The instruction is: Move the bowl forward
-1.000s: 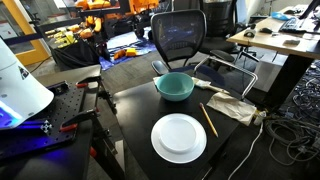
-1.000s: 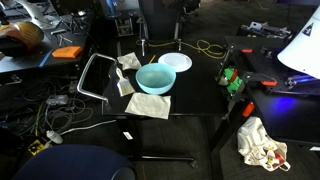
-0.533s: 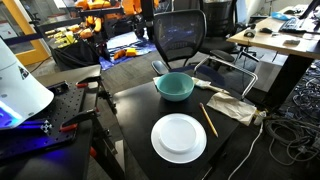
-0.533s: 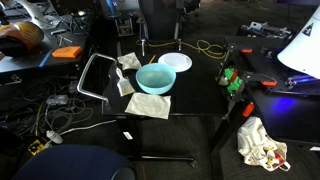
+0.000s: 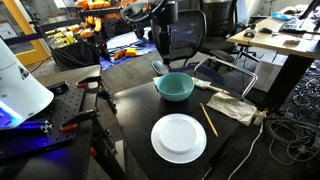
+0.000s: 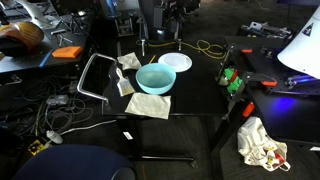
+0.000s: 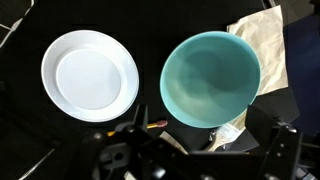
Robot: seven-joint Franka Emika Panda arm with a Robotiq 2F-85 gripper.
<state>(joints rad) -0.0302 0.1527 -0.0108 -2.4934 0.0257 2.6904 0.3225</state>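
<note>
The teal-green bowl stands upright and empty on the black table, with the white plate beside it. Both also show in the other exterior view, the bowl and the plate. In the wrist view the bowl lies right of the plate, seen from above. My gripper hangs well above them, its dark jaws wide apart and empty. The arm shows at the top of both exterior views, above the table's far side.
A pencil and a crumpled beige cloth lie beside the bowl. A black office chair stands behind the table. A folded cloth lies next to the bowl. Cables cover the floor.
The arm has come into view at the top of both exterior views. The bowl and the plate have not moved.
</note>
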